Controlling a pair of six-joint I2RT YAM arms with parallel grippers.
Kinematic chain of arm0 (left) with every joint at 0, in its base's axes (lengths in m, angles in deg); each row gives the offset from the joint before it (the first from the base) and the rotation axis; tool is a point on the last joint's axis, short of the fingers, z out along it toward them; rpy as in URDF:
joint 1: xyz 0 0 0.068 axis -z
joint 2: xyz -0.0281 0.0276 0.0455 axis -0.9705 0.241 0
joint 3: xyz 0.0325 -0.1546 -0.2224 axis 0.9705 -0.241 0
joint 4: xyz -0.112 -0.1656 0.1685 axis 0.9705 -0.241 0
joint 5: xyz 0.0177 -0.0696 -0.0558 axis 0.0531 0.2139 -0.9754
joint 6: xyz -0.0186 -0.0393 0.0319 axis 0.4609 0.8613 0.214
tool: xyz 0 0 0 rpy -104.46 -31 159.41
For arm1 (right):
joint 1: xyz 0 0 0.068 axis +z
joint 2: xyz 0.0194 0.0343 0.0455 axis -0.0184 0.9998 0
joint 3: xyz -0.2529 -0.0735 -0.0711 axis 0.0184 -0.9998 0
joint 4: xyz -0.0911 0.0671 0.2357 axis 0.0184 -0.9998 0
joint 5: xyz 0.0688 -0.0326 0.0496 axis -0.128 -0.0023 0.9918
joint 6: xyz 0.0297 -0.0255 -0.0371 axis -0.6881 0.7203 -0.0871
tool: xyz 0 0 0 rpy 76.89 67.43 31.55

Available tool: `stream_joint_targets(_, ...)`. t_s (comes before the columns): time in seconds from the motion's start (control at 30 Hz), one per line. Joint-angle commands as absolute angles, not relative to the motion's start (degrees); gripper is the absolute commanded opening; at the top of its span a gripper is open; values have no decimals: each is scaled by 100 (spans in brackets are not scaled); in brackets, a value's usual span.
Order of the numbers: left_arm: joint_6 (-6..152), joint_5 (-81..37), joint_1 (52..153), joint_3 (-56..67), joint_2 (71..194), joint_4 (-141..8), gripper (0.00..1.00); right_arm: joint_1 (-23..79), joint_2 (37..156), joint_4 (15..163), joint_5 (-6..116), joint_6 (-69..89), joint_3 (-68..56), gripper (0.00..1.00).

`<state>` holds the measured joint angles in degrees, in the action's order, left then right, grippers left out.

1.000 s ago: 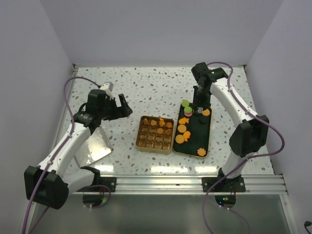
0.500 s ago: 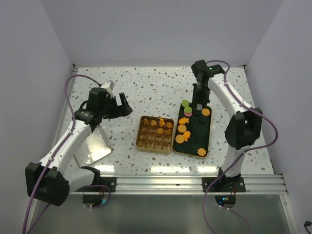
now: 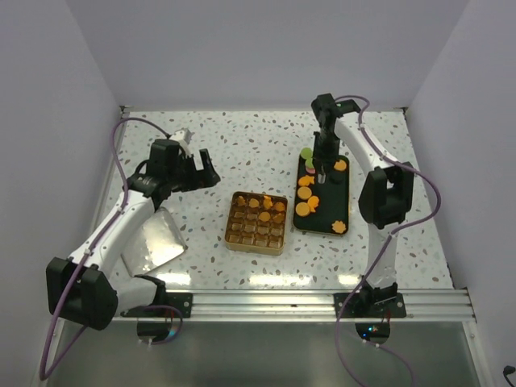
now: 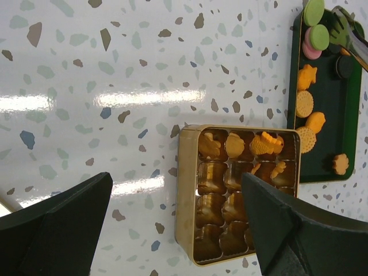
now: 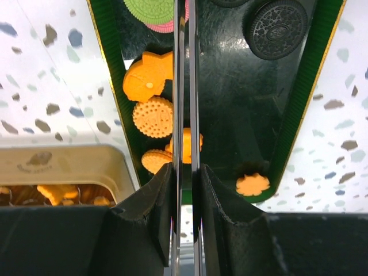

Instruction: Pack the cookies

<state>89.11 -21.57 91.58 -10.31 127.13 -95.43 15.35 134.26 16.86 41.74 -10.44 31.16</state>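
Green tray (image 3: 330,205) has slid back, away from the arm bases, compared with a second ago. Right arm's elbow has folded in toward the middle with it. Left arm has crept slightly toward the back. Gold box (image 3: 256,222) hasn't budged and sits just beside the tray's left edge.

On the right gripper (image 5: 185,169) the fingers are clenched on thin metal tongs (image 5: 179,86). The blades are nearly together and run out over the tray. Blade tips leave the top of the wrist view next to the green and pink discs (image 4: 319,37), so can't tell if they pinch anything.

On the left gripper (image 3: 207,168) the fingers are spread wide, grasping nothing. It hovers over the speckled bench (image 3: 242,145), left of the gold box and apart from it.

Loose cookies (image 3: 304,193) lie mostly along the tray's left side (a fish shape, dotted rounds, one partly behind the blades). One flower shape sits alone at the near right corner, and one round sits at the far right. Dark sandwich biscuit (image 5: 275,29) is on the tray too, right of the tongs.

More cookies are in the gold box: far row filled, a couple in the next row. Nearer compartments are too reflective to call.

Shiny metal sheet (image 3: 157,242) lies flat on the bench, partly under the left arm.
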Motion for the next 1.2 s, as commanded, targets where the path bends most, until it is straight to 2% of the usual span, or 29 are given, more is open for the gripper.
stream_joint_targets(0.0, 8773, -2160, 9187, -752, 12788, -9407, 100, 1424, 13875, 1962, 4088, -965, 3785, 11)
stream_joint_targets(0.23, 8703, -2134, 9187, -585, 12823, -9539, 100, 1354, 14413, 1629, 4168, -1000, 4894, 10)
stream_joint_targets(0.47, 8703, -2081, 9187, -664, 12700, -9574, 100, 1336, 13623, 1567, 4106, -965, 4561, 11)
stream_joint_targets(0.63, 8773, -2169, 9187, -787, 12656, -9451, 100, 1345, 12832, 1470, 4132, -1000, 3929, 17)
stream_joint_targets(0.8, 8791, -2239, 9187, -804, 12656, -9398, 100, 1336, 11663, 1453, 4133, -1017, 2735, 24)
stream_joint_targets(1.0, 8808, -2292, 9187, -919, 12551, -9372, 100, 1327, 10373, 1444, 4317, -1210, 1170, 37)
stream_joint_targets(1.17, 8896, -2380, 9187, -1103, 12446, -9302, 100, 1327, 9650, 1321, 4431, -1316, 291, 41)
